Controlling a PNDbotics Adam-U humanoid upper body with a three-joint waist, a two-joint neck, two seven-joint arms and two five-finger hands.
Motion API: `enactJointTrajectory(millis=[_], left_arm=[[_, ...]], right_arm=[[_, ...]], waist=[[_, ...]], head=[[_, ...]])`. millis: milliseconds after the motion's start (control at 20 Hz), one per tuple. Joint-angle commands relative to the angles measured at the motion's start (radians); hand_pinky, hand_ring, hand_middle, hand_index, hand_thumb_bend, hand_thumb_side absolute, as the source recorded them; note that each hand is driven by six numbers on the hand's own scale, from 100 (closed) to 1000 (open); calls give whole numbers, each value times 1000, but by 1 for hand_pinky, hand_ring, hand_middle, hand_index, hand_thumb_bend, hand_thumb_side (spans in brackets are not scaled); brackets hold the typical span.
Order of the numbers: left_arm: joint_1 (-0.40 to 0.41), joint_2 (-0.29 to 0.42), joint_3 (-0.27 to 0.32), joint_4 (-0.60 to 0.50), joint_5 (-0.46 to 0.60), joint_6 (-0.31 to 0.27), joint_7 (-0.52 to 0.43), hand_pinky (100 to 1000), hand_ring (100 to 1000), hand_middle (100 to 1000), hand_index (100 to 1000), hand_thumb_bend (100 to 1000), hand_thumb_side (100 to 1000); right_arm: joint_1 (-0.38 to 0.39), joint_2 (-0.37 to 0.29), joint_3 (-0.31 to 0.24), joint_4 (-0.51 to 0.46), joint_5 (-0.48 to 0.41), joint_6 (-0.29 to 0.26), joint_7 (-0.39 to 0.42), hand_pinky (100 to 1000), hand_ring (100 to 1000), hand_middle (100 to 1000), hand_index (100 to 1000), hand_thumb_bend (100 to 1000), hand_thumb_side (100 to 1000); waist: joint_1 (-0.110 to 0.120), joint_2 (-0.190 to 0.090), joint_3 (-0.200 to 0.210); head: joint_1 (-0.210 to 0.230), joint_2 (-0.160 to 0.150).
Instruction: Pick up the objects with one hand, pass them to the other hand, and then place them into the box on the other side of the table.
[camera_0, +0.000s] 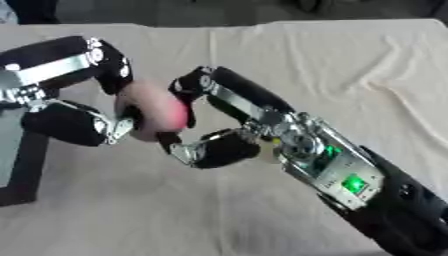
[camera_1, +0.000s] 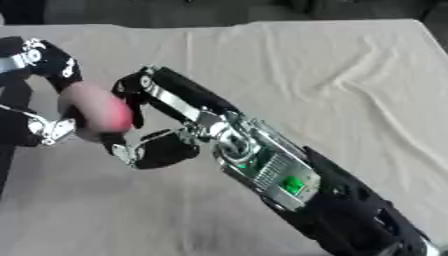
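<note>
We see a rounded pink object (camera_0: 156, 114) held up above the worktop (camera_0: 350, 70), left of the middle of the view, caught between our two hands. It looks soft and blurred, deeper pink on its right flank; we cannot make out what it is. No writing or label can be read on it.

Our left robot hand (camera_0: 83, 122) comes in from the left edge and has its black fingers curled against the left side of the pink object, one above it and one below. Our right robot hand (camera_0: 206, 147) reaches in from the lower right, with a long finger arched over the top of the object and its thumb curled under the lower right side, so both hands are closed around it at once.

Behind the right robot hand the forearm (camera_0: 341, 175) runs down to the lower right corner, silver plates on black, with small green lights showing.

The worktop is covered by a pale, creased cloth. At the left edge, under the left arm, we see a dark flat shape (camera_0: 17, 165) with a grey inside; whether it is a box, and what it holds, we cannot tell.
</note>
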Motion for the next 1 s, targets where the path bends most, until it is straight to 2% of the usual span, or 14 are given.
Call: enactJointTrajectory(millis=[50,200,500,750,1000], left_arm=[[0,42,14,-11,-30,-24,-6,675,588,488,423,100,139],[13,54,22,-11,-53,-45,-19,674,584,477,415,100,114],[38,76,39,-11,-76,-70,-41,670,582,468,410,100,103],[58,89,63,-5,-98,-66,-23,660,577,460,408,100,100],[91,108,108,13,-114,-51,37,657,576,460,409,100,100]], right_arm=[[-12,-16,-5,-8,38,2,27,788,762,538,799,100,728],[-10,-18,-9,-7,73,9,49,799,793,586,847,100,823],[-7,-22,-11,-9,90,32,53,799,801,609,862,100,828],[-4,-28,-10,-15,92,26,58,800,804,616,865,100,809],[1,-34,-14,-14,88,24,62,796,799,610,858,100,722]], waist=[[1,-19,0],[1,-18,0],[0,-17,0],[-2,-17,1],[-2,-16,0]], head=[[1,-3],[1,-4],[3,-9],[6,-14],[11,-18]])
